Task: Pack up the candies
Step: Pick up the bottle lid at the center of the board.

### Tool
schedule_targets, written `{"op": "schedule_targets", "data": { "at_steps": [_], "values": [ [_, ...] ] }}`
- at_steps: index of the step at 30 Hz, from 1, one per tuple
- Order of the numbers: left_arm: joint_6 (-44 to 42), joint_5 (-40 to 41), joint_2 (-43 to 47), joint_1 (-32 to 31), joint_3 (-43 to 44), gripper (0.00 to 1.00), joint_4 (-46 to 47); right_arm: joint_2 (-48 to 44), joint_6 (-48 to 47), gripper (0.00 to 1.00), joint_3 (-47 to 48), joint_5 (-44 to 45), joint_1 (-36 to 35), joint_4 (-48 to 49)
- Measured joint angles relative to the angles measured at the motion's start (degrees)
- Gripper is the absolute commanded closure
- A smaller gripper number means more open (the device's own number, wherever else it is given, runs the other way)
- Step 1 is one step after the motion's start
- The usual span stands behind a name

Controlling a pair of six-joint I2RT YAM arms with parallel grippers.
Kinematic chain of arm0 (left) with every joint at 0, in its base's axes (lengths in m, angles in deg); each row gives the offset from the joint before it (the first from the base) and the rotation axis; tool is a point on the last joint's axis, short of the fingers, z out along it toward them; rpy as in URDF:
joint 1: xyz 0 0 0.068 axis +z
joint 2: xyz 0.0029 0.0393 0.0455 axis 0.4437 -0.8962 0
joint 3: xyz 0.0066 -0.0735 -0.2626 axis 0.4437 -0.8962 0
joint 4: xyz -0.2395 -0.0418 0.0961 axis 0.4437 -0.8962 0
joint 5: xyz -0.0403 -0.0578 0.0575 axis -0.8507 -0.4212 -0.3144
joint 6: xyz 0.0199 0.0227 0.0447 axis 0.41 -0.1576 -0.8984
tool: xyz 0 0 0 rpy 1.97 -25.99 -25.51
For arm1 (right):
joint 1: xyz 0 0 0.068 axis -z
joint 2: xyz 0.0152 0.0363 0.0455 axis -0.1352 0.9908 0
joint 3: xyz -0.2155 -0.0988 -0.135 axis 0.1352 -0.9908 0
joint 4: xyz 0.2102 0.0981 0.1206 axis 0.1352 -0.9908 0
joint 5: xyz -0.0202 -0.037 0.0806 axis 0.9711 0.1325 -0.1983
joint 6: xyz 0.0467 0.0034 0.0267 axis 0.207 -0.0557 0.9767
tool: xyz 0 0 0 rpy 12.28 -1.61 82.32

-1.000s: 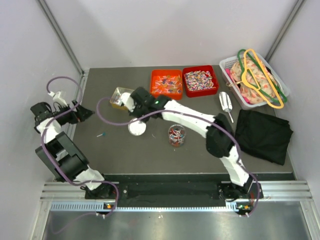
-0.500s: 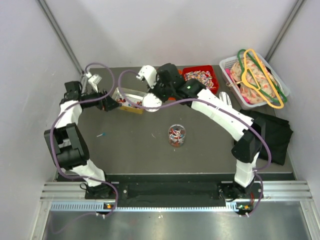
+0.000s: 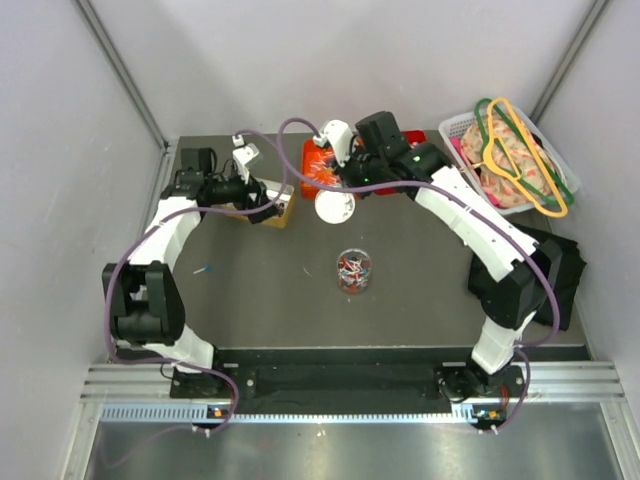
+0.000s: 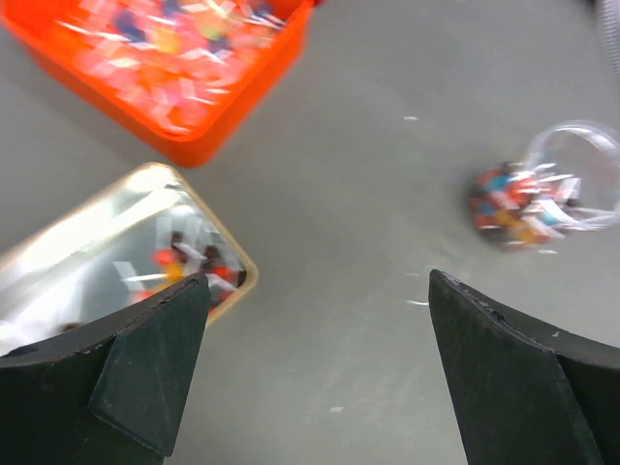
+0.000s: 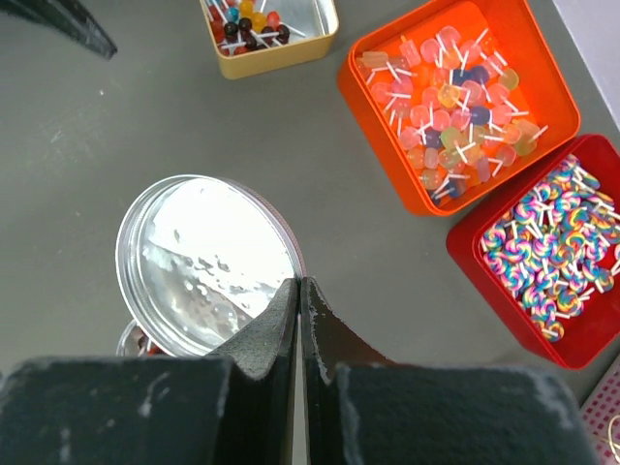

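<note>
Overhead view, downward wrist close-ups, shared orange tray [image 4: 184, 145]

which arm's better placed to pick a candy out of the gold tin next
Left. The left gripper is open and sits right at the gold tin, with candies near its finger. The right gripper is shut on the rim of the silver lid, so it would probably have to set that down first.

We see a white-and-black jointed left arm [image 3: 168, 228] and right arm [image 3: 472, 218], looping purple cables [image 3: 296, 121], and matte black wedge-shaped fingers [image 4: 145, 387].
</note>
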Motion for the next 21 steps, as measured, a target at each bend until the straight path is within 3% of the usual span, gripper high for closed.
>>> {"op": "schedule_targets", "data": {
  "at_steps": [7, 14, 21],
  "values": [
    [-10.1, 12.0, 4.2, -3.2, 0.4, 0.01, -0.2, -0.2, -0.7, 1.0, 0.4, -3.8, 3.7, -4.0],
    [-25.7, 17.2, 10.8, -7.5, 1.5, 0.01, -2.9, -0.7, -1.6, 1.0, 0.4, -6.7, 6.1, -6.9],
    [-42.8, 22.0, 16.9, -20.0, -4.1, 0.01, 1.8, -1.0, -1.8, 1.0, 0.5, -11.4, 7.7, -8.5]
  ]
}}
